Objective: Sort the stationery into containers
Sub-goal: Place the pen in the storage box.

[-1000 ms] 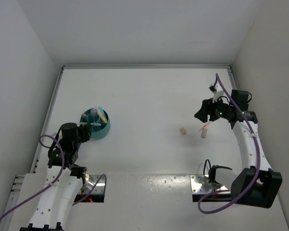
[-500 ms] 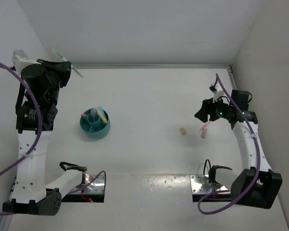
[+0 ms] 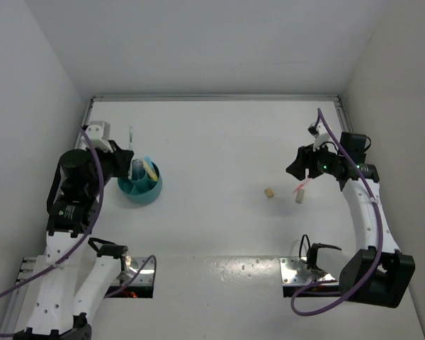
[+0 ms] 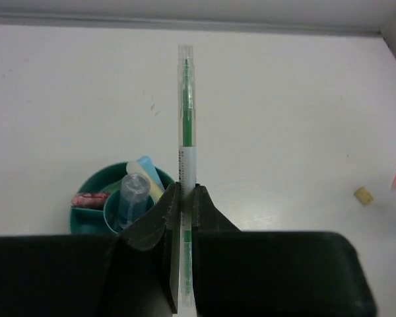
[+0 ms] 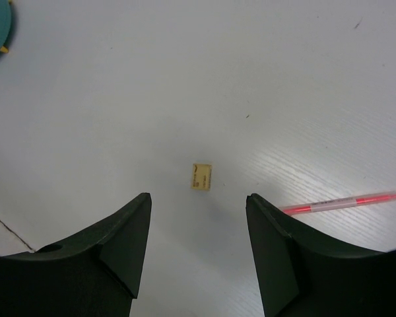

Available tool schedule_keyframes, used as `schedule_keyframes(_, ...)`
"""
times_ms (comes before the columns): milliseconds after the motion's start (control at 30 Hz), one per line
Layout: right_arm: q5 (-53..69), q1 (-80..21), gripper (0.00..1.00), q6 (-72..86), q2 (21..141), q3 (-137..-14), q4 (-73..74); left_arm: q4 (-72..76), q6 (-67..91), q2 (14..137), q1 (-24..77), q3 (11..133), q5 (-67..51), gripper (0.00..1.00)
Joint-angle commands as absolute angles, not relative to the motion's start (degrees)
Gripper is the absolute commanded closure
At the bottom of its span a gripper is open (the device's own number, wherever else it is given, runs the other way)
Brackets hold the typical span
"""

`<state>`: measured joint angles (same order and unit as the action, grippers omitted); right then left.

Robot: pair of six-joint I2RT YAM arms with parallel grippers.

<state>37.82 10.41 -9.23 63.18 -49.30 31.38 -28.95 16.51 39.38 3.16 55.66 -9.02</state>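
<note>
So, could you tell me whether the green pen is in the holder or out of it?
Out: the left fingers are shut on the green pen, holding it beside the holder, in no compartment.

A thin clear pen with green ink (image 4: 186,132) stuck straight out from the left gripper (image 4: 184,195), pinched between its fingers near the lower half. Just left of those fingers stood the round teal holder (image 4: 86,221), with a clear plastic item (image 4: 133,198) upright in its central tube. A pink pen (image 5: 343,203) lay flat below the right gripper (image 5: 197,201).
</note>
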Motion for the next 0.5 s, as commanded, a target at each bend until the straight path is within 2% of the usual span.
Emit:
schedule_keyframes(0,39.4,10.7,0.4,-10.1,62.1,-49.2,29.8,-22.5,12.6,35.8,4.7,50.4,-14.1,1.0)
schedule_keyframes(133,39.9,10.7,0.4,-10.6,62.1,-49.2,29.8,-10.8,15.2,25.2,7.3,36.4,-6.6,1.0)
schedule_keyframes(367,39.9,10.7,0.4,-10.6,62.6,-49.2,29.8,1.7,17.6,18.5,7.3,29.0,-5.4,1.0)
schedule_keyframes(467,39.9,10.7,0.4,-10.6,62.6,-49.2,30.3,7.5,18.2,13.2,7.3,23.7,0.7,1.0)
